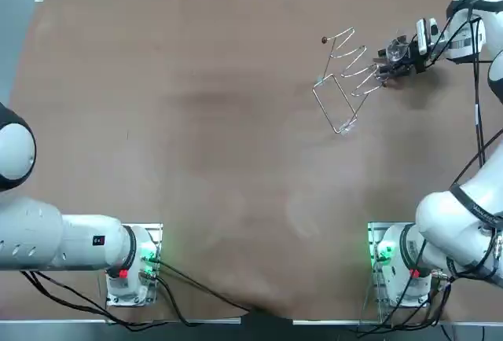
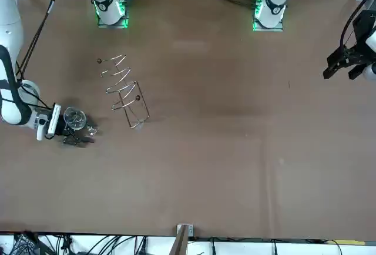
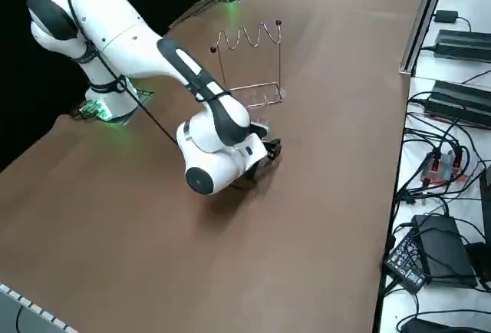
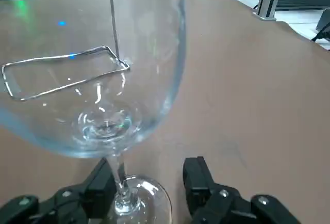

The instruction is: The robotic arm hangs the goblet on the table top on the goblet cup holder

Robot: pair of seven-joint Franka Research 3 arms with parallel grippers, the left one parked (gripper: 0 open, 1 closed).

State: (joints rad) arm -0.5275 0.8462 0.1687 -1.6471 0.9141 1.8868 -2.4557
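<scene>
Grasping is the step in hand. From the top view we see the right gripper (image 1: 391,60) low over the far right of the desk (image 1: 196,137). The goblet (image 1: 396,45) is at its tips and the wire rack (image 1: 346,82) just beside, with nothing hanging on it.

The front view shows the goblet (image 2: 74,116) upright on its foot, apart from the wire rack (image 2: 123,87). The rack's thin bent-metal hooks zigzag above a rectangular loop base.

In the right side view the wrist hides most of the glass. The right gripper (image 3: 270,149) sits near the rack's base.

The wrist view fills with the goblet (image 4: 103,79): a clear, smooth, rounded bowl on a slim stem. The black jaws of the right gripper (image 4: 148,175) stand apart on either side of that stem, not yet clamped.

We judge the next move calls for a gentle close on the slippery stem. After that come a lift and a turn-over, so the foot can slide between two hooks.
</scene>
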